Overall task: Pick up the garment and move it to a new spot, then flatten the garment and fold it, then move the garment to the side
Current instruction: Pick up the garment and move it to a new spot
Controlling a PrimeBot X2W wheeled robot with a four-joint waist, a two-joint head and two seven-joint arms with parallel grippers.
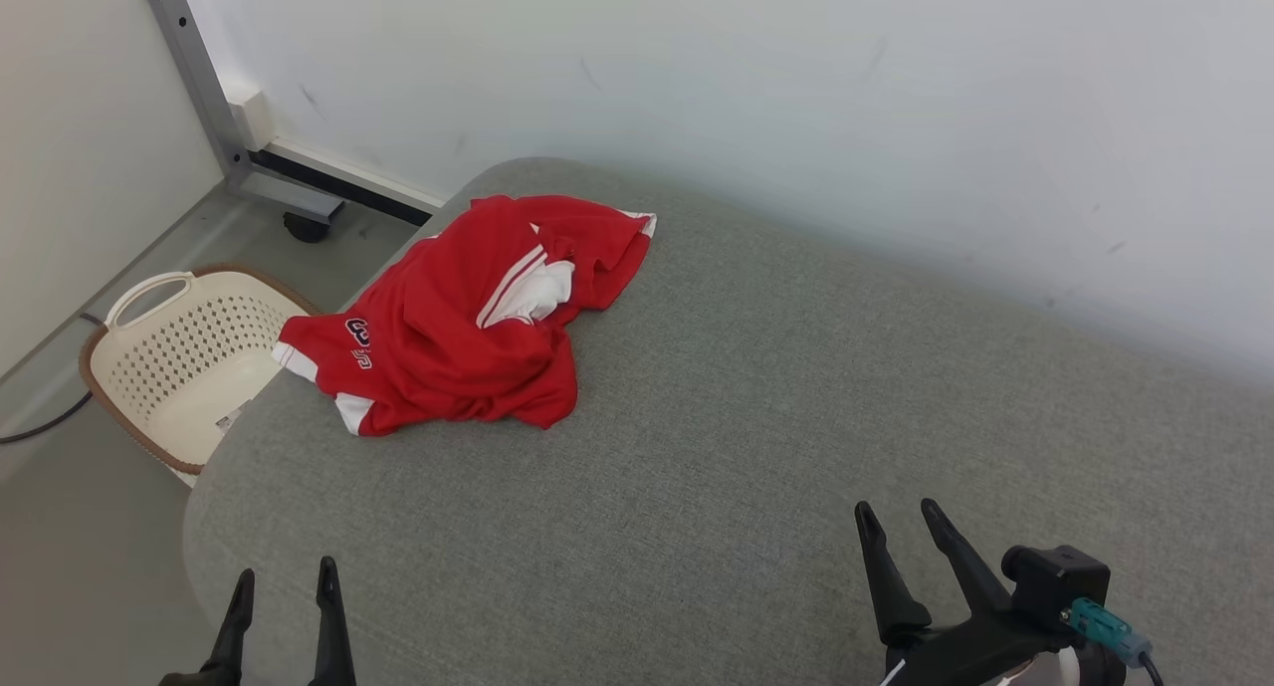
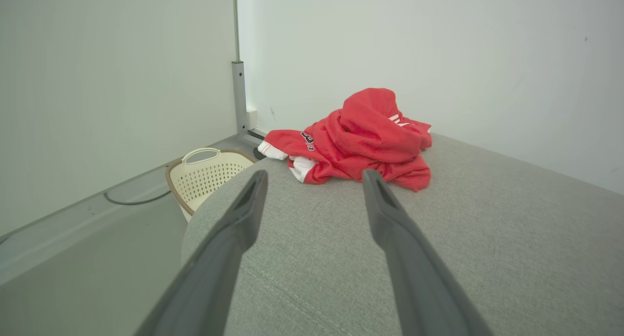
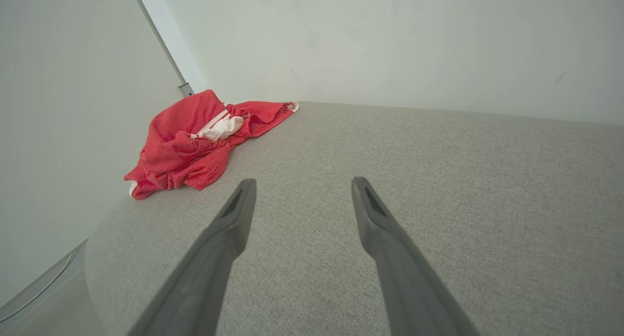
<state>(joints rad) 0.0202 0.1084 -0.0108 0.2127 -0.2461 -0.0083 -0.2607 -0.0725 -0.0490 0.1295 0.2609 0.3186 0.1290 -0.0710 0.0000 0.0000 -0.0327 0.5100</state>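
Red garment [image 1: 458, 318] crumpled beside the basket [image 1: 179, 367], logo [image 1: 359, 343] half buried in folds; left gripper [image 1: 286, 569], right gripper [image 1: 896, 507] both spread, empty.

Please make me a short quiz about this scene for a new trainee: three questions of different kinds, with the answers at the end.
1. True or false: the left gripper is holding the red garment.
2. Where does the cream perforated basket stand? A) on the floor, beside the grey cushion; B) on the cushion; C) on top of the garment.
3. Fill in: the right gripper has its fingers ____.
Key: 1 false; 2 A; 3 open.
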